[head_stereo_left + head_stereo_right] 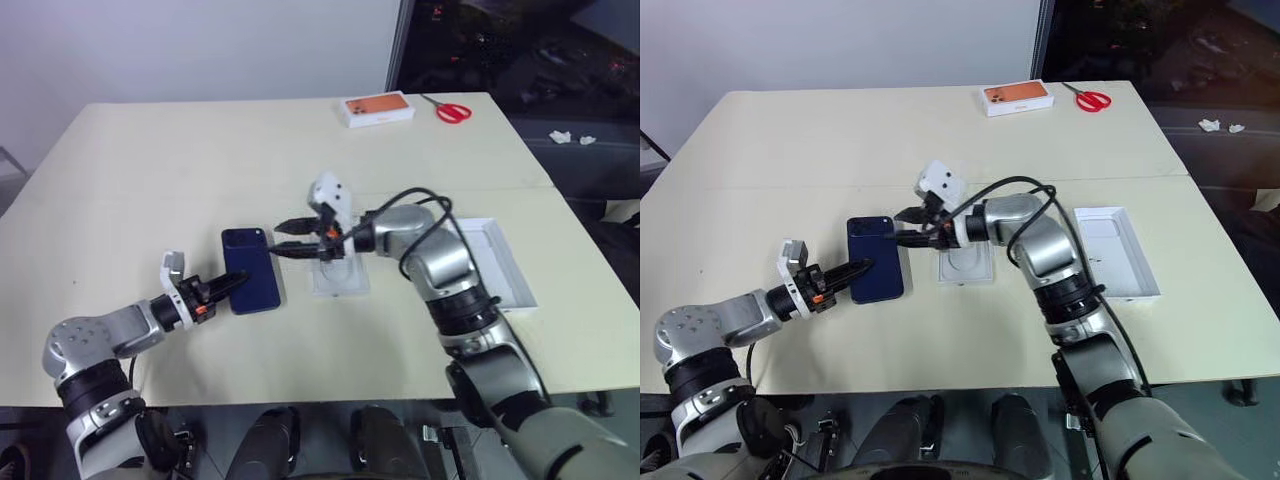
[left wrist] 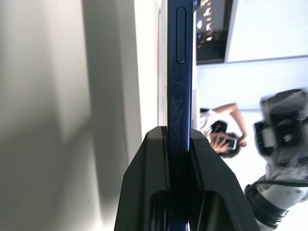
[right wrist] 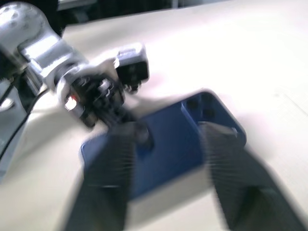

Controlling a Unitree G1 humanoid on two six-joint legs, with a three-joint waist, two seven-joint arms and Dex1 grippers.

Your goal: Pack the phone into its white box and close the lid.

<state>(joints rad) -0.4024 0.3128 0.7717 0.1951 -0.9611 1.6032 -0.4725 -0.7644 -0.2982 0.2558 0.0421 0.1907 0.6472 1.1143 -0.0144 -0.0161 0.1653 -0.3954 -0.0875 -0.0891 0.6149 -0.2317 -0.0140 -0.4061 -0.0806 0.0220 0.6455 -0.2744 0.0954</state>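
Left wrist view shows you the left end effector [image 2: 179,192] clamped on the edge of the phone [image 1: 251,270], which sits over the bench [image 1: 150,180]. Your right end effector [image 1: 290,238] hovers just beside its far end, fingers spread, gripping nothing. White box [image 1: 495,262] lies open, well right.

Between the right claw's [image 3: 166,180] spread fingers, the phone [image 3: 168,149] is pinched at one edge by the left claw [image 3: 132,127].
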